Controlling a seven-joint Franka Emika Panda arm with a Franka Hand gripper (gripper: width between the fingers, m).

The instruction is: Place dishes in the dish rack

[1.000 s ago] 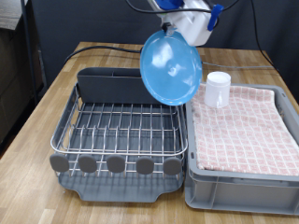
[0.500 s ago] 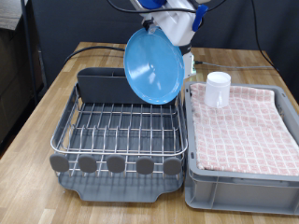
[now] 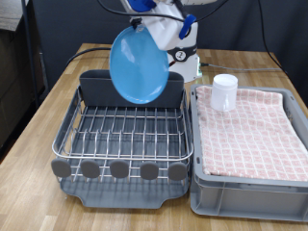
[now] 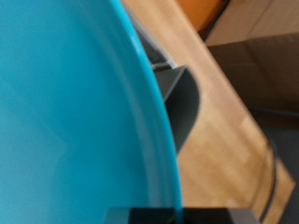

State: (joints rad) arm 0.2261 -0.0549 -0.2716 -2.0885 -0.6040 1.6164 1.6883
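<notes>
The light-blue plate (image 3: 140, 64) hangs on edge in the air above the far part of the dish rack (image 3: 122, 135), in front of its grey caddy (image 3: 96, 89). My gripper (image 3: 152, 21) holds the plate by its upper rim; one fingertip shows in front of it. In the wrist view the plate (image 4: 75, 121) fills most of the picture, with the caddy (image 4: 182, 103) beyond its edge. The white mug (image 3: 223, 92) stands on the pink checked towel (image 3: 252, 135) at the far corner of the crate. The wooden spoon is out of view.
The grey crate (image 3: 245, 192) sits right of the rack in the exterior view. Both stand on a wooden table (image 3: 38, 135). A black cable (image 3: 96, 48) lies at the table's far side. Round grey tabs (image 3: 119, 169) line the rack's near edge.
The gripper has carried the plate towards the exterior view's left, from above the rack's right edge beside the mug to over the rack's far middle. The mug has not moved.
</notes>
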